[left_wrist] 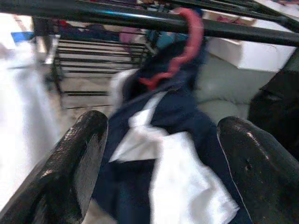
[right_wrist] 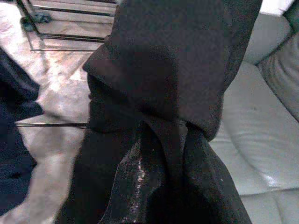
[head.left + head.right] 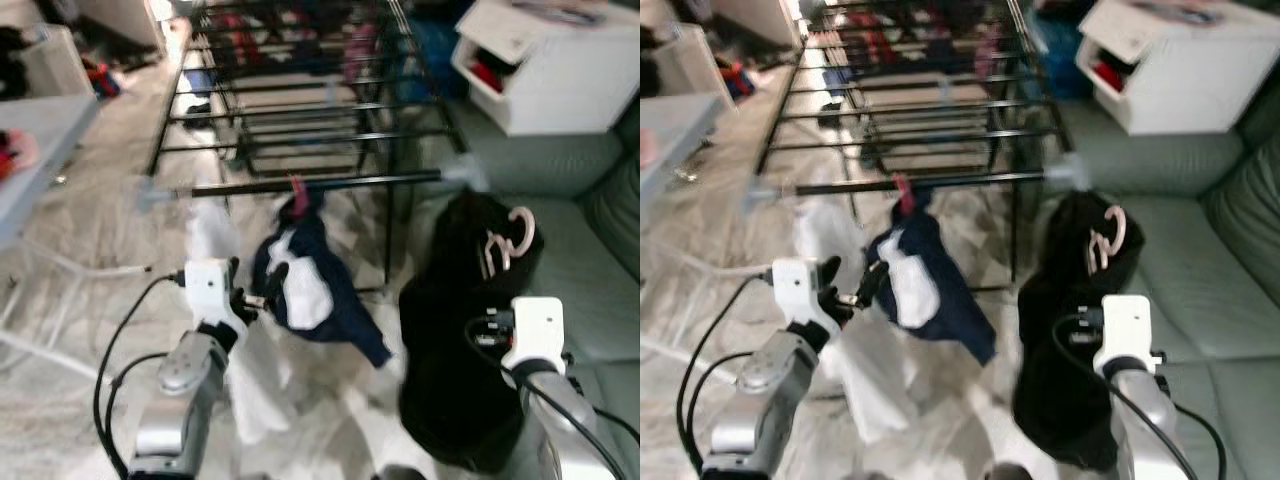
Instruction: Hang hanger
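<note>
Red hanger point(image 1: 187, 51) with navy garment hooked on rack rail point(image 3: 315, 185), just ahead of spread left hand point(image 3: 258, 292); right hand point(image 2: 159, 186) pinches black garment point(image 3: 460, 340)

Drying rack point(image 3: 300, 130): black metal, rungs running away from both grippers, front rail point(image 3: 310, 184) just ahead of the left gripper point(image 3: 258, 290). Red hanger point(image 1: 184, 44) hooked over that rail, navy-and-white garment point(image 3: 305, 285) dangling from it right in front of the left gripper's spread fingers, not touching them.

Floor point(image 3: 100, 230): pale marble, below and around both arms.

Grey-green sofa point(image 3: 580, 250): to the outer side of the right gripper point(image 2: 159, 154). White cabinet point(image 3: 545, 65) sits beyond it, at the far end of the sofa.
</note>
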### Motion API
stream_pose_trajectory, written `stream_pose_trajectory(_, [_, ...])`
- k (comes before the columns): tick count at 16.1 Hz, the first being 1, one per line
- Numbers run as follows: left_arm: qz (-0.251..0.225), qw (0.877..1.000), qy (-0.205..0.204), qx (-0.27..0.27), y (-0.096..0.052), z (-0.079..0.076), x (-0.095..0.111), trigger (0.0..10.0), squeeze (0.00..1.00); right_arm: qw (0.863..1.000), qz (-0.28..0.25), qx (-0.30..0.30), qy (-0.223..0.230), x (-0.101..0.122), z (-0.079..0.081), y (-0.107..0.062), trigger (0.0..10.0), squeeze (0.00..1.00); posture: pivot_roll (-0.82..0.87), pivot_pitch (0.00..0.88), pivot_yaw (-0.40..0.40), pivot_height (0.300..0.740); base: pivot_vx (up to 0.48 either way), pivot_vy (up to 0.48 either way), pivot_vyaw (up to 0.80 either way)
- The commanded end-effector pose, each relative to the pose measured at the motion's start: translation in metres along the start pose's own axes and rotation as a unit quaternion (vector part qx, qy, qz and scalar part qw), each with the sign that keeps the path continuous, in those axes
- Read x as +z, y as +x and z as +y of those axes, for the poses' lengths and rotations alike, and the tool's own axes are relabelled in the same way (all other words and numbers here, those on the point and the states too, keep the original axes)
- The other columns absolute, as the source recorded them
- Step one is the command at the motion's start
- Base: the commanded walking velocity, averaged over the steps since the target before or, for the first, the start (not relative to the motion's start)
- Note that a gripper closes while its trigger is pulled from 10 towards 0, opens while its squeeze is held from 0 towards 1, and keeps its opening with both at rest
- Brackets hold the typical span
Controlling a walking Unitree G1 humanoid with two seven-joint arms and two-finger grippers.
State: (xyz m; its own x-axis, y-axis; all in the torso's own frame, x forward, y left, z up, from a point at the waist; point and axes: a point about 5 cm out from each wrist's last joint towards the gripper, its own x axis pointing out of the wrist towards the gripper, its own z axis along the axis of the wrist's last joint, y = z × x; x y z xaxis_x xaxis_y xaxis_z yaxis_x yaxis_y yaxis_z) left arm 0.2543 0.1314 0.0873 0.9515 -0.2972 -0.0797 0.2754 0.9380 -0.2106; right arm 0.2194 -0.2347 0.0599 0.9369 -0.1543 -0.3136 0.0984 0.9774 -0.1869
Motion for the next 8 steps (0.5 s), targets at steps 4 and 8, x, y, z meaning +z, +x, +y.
stream_pose_trajectory(4, [0.012, 1.0, -0.005, 0.019, -0.0055, 0.0084, -0.0036, 10.0, 0.0, 1.0, -0.015, -0.006, 0.006, -0.0011, 0.0092, -0.0102, 10.0, 0.0, -0.07, 0.0, 0.041, 0.74, 0.0, 0.106, 0.0])
stream_pose_trajectory(8, [0.014, 1.0, 0.005, 0.006, -0.0054, 0.0067, -0.0031, 10.0, 0.0, 0.998, -0.044, -0.036, -0.006, 0.0089, 0.0054, -0.0089, 10.0, 0.0, -0.07, 0.0, 0.045, 0.74, 0.0, 0.0, 0.0])
